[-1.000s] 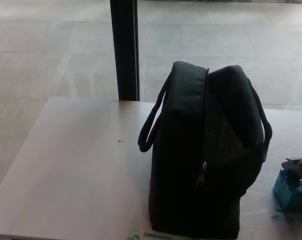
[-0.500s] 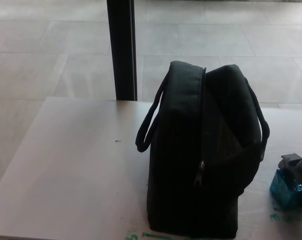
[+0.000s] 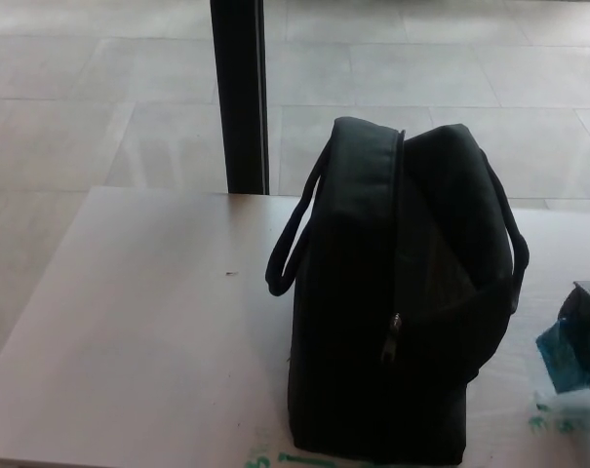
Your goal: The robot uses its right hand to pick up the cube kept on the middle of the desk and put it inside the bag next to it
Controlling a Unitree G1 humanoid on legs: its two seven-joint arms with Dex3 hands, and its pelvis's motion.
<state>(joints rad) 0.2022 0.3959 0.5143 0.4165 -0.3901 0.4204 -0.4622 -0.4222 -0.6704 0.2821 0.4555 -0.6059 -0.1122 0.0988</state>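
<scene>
A matt black cloth is seen on the bag (image 3: 392,312), with a small shiny metal zipper pull (image 3: 396,327). The desk (image 3: 148,322) is shown smooth and pale; the cube (image 3: 565,351) looks glossy teal.

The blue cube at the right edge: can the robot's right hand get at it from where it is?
Probably yes. The right hand is already against the blue cube, covering part of it, and the black bag stands to one side, not between them.
</scene>
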